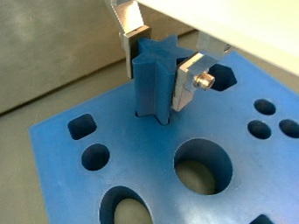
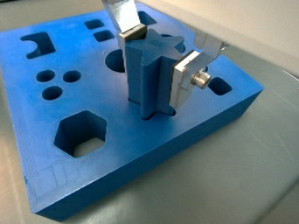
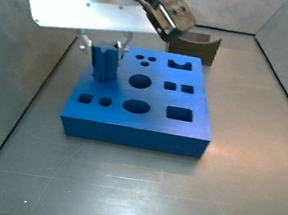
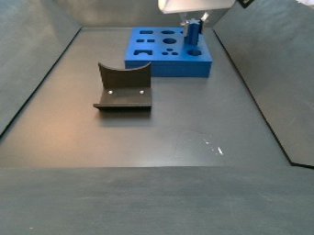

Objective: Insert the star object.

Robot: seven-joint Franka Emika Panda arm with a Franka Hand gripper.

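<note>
The star object (image 1: 155, 83) is a tall blue ridged peg. It stands upright with its lower end in a star-shaped hole midway along one edge of the large blue holed block (image 1: 70, 166). My gripper (image 1: 162, 59) is shut on the peg, one silver finger on each side near its top. Both wrist views show this; the peg (image 2: 146, 79), the block (image 2: 128, 149) and the gripper (image 2: 160, 57) are all in view. In the side views the peg (image 3: 103, 63) (image 4: 194, 34) stands on the block (image 3: 131, 123) (image 4: 172, 64) under the gripper (image 3: 104, 48) (image 4: 194, 20).
A dark olive curved block (image 4: 123, 89) lies on the floor apart from the blue block; it also shows in a side view (image 3: 193, 46). The blue block has several other shaped holes, such as a hexagon (image 2: 79, 136) and an oval (image 1: 201, 166). Grey walls ring the floor.
</note>
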